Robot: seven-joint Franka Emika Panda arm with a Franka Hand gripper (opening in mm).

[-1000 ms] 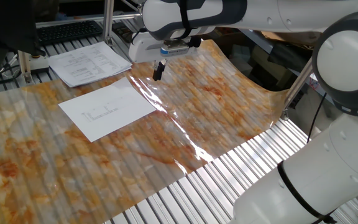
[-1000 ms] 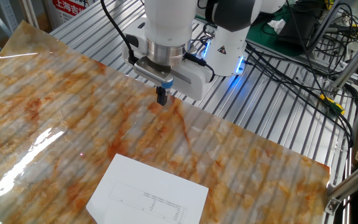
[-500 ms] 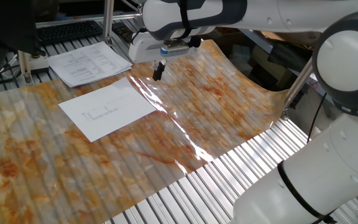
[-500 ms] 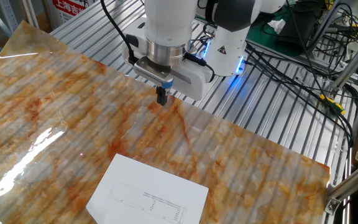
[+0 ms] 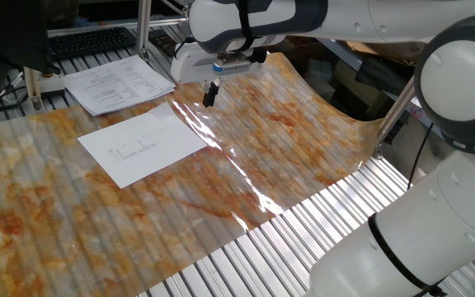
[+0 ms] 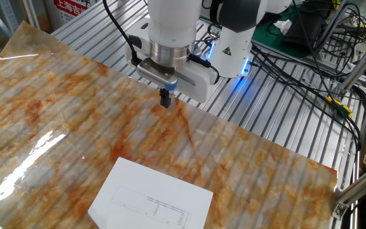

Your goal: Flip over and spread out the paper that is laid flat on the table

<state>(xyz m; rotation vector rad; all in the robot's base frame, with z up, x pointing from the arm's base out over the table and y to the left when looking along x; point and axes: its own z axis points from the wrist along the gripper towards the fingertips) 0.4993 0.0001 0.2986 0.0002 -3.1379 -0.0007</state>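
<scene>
The gripper (image 5: pixel 209 95) hangs pinched closed, holding nothing, above the table (image 6: pixel 56 102), well apart from the paper (image 5: pixel 143 144). Nothing lies between them. Only one fixed view shows the printed stack (image 5: pixel 118 85) beyond the paper.

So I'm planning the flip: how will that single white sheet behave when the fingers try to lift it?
The paper looks like one thin sheet lying flat, so it will probably flop and bend once an edge is lifted. It likely weighs very little. The cover on the table looks glossy, so a push may slide the sheet rather than raise it.
</scene>
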